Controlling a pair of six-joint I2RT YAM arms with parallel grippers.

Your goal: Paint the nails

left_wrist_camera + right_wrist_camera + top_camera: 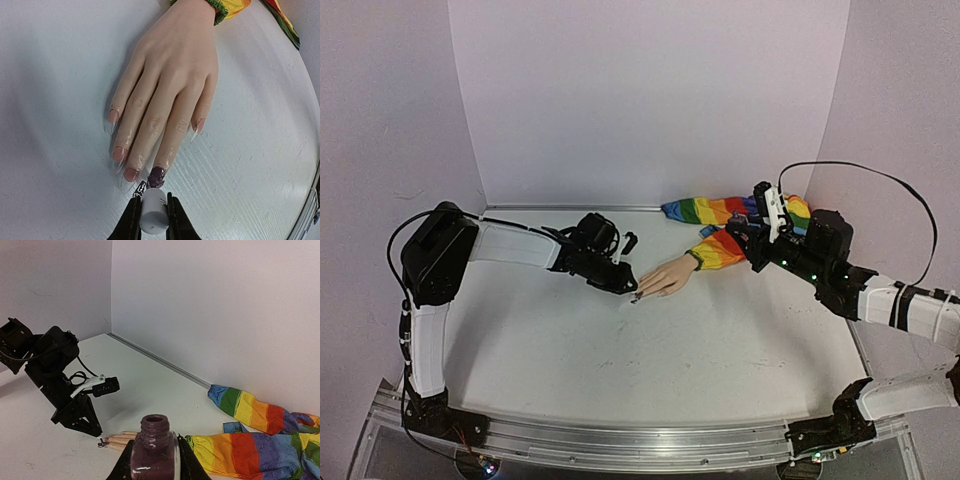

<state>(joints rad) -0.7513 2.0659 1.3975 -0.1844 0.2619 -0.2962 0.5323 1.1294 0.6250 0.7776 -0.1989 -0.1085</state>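
The pale peach mannequin hand with a rainbow-striped sleeve lies palm down on the white table. One nail is dark purple; the others are bare. My left gripper is shut on the white brush cap, its brush tip at the purple nail. In the top view this gripper sits at the fingertips. My right gripper is shut on the open purple polish bottle, held above the sleeve.
White walls enclose the table on three sides. A metal rail runs along the near edge. The sleeve's other end lies against the back wall. A black cable loops over my right arm.
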